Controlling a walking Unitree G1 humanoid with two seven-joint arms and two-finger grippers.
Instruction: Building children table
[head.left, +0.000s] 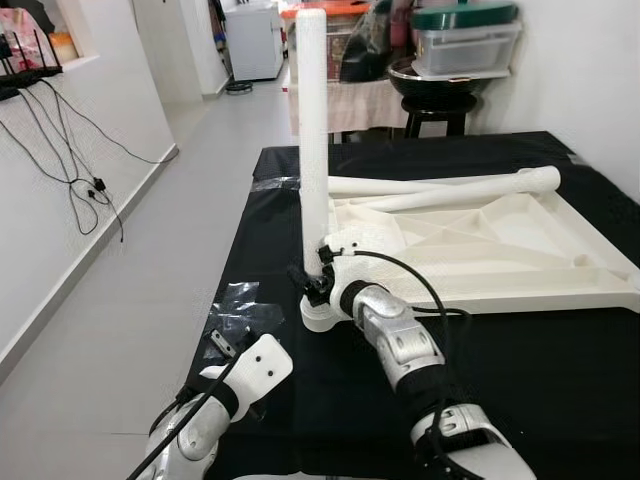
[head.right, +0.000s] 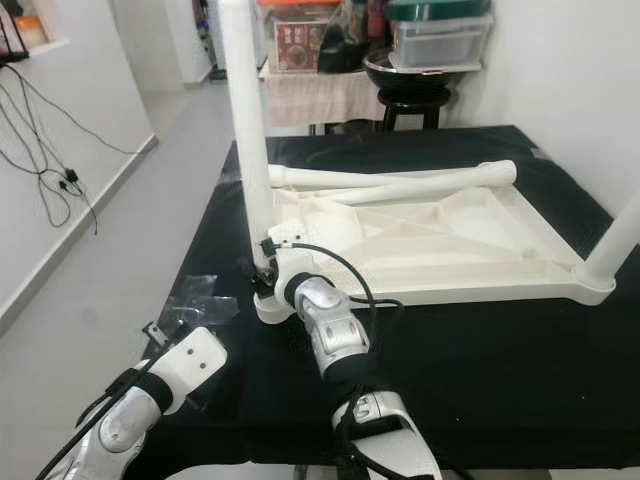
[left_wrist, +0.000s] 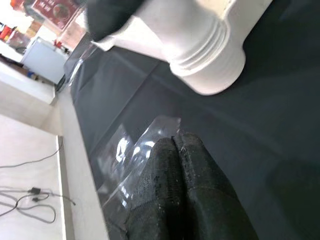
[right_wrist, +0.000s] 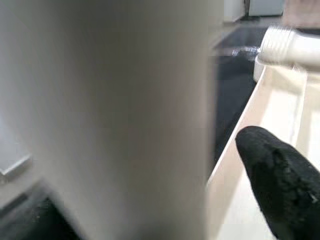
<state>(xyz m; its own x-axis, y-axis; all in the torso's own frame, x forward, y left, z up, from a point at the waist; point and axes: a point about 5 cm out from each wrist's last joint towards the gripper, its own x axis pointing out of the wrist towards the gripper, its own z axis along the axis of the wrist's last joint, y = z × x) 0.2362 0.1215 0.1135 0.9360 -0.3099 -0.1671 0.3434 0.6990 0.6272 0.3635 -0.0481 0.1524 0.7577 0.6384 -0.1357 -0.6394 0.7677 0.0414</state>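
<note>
**Left eye view: white leg standing upright at the table's corner**

Left eye view: A white table top (head.left: 500, 250) is seen lying upside down on a black cloth (head.left: 560, 370). A tall white leg (head.left: 313, 130) is stood upright in the corner socket (head.left: 322, 310) nearest the robot. The right gripper (head.left: 318, 272) is open around the low part of this leg, just above the socket. Two more white legs (head.left: 450, 190) are laid flat across the far side of the table top. The left gripper (head.left: 222, 342) is held low over the near left edge of the cloth, beside a clear plastic bag (head.left: 240, 305).

Right eye view: The same scene is shown. Another white leg (head.right: 618, 240) is seen standing in the corner at the right side of the table top. A black stool (head.right: 415, 100) with a plastic box on it is seen behind the cloth.

Left wrist view: The two black fingers (left_wrist: 175, 190) are pressed together with nothing between them. The clear plastic bag is seen just past the fingertips on the black cloth. The white socket is seen farther off, well apart from the fingers.

Right wrist view: The upright leg (right_wrist: 125, 110) is seen very close and blurred. One black finger (right_wrist: 280, 175) is seen apart from its side, over the table top's rim. The leg is between the open fingers.
</note>
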